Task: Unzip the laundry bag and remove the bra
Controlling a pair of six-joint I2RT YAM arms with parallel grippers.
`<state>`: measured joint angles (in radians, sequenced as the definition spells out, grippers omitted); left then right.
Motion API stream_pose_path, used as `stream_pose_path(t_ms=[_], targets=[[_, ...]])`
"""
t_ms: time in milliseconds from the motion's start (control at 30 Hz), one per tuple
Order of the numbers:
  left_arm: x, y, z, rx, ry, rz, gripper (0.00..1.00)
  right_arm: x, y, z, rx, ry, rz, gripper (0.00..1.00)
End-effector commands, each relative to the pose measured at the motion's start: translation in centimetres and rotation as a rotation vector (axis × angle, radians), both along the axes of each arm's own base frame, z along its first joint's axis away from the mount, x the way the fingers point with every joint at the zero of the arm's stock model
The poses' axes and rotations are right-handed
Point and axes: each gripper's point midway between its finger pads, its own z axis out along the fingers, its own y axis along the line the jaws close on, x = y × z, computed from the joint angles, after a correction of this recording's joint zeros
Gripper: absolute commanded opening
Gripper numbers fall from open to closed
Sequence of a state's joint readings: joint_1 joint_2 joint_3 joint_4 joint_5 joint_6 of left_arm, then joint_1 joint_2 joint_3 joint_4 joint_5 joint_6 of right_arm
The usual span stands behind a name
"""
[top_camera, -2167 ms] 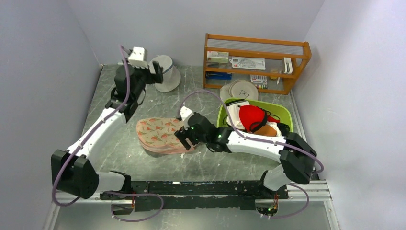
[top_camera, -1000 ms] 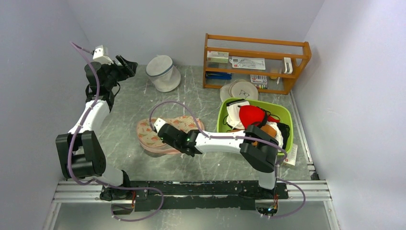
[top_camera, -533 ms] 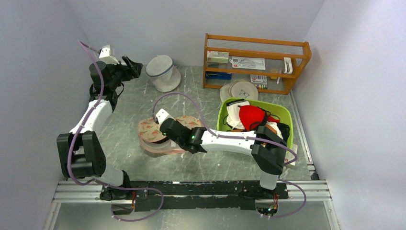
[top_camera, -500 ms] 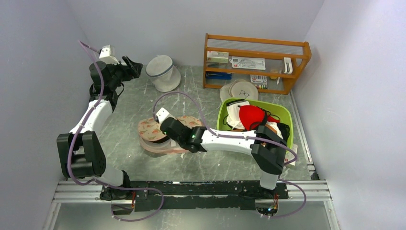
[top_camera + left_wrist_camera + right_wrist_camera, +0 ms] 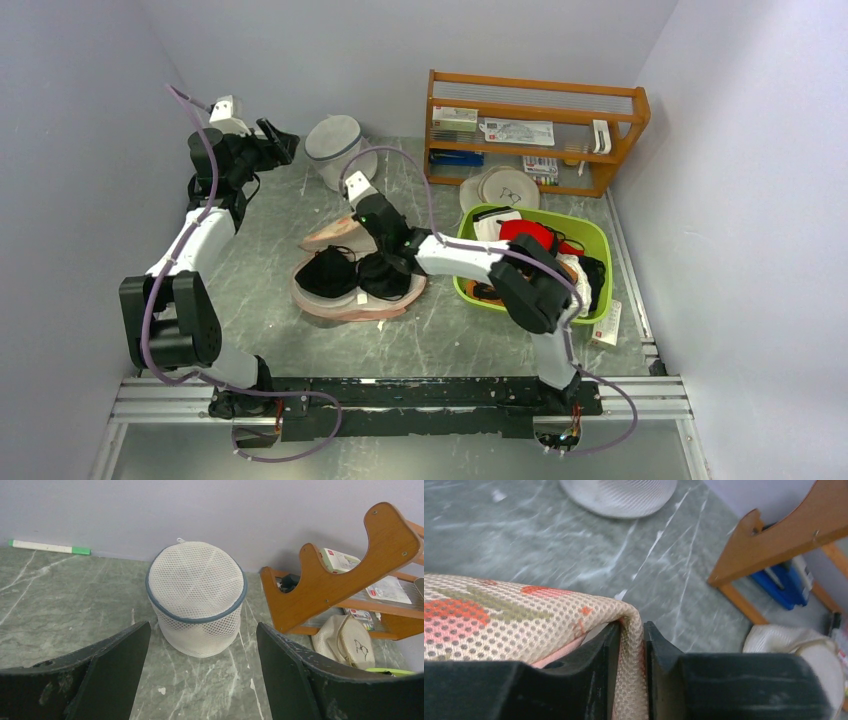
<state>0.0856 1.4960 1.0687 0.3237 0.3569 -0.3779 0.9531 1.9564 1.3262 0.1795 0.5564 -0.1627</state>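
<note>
The laundry bag (image 5: 345,308) lies in the middle of the table with its strawberry-print top flap (image 5: 335,235) folded back toward the far side. The black bra (image 5: 345,272) sits exposed in the two cups of the lower half. My right gripper (image 5: 362,222) holds the flap's edge just behind the bra. In the right wrist view its jaws are shut on a fold of the peach mesh fabric (image 5: 630,630). My left gripper (image 5: 283,141) hovers at the far left, open and holding nothing. In the left wrist view its fingers (image 5: 112,655) stand wide apart.
A white cylindrical mesh bag (image 5: 335,145) stands at the back, right in front of the left gripper (image 5: 202,645). A wooden shelf (image 5: 535,130) is at the back right. A green basket (image 5: 592,238) holding a red bra (image 5: 525,240) and other garments sits right of the pouch.
My right gripper has swung the pouch's top flap up and back toward the far side, uncovering the black bra. The left arm has moved left and down a little.
</note>
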Motion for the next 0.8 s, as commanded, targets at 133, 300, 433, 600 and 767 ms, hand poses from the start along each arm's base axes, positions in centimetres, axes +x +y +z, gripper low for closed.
stream_pose_path(t_ms=[133,300,433,600,767], targets=[[0.4,0.1,1.8,-0.008,-0.041,-0.029,0.88,8.5,0.1,-1.2,-0.181,-0.142,-0.142,0.56],[0.3,0.4,2.2,-0.003,-0.044,-0.021,0.88,6.6,0.9,1.4,-0.07,-0.069,-0.066,0.79],[0.2,0.2,2.2,-0.013,-0.048,-0.032,0.89,4.4,0.3,3.5,0.022,-0.011,-0.041,0.9],[0.3,0.0,1.7,-0.001,-0.041,-0.033,0.89,-0.2,0.2,4.4,0.2,0.162,0.027,0.9],[0.3,-0.5,1.6,-0.006,-0.038,-0.054,0.92,-6.5,-0.3,4.1,0.479,0.354,0.113,0.91]])
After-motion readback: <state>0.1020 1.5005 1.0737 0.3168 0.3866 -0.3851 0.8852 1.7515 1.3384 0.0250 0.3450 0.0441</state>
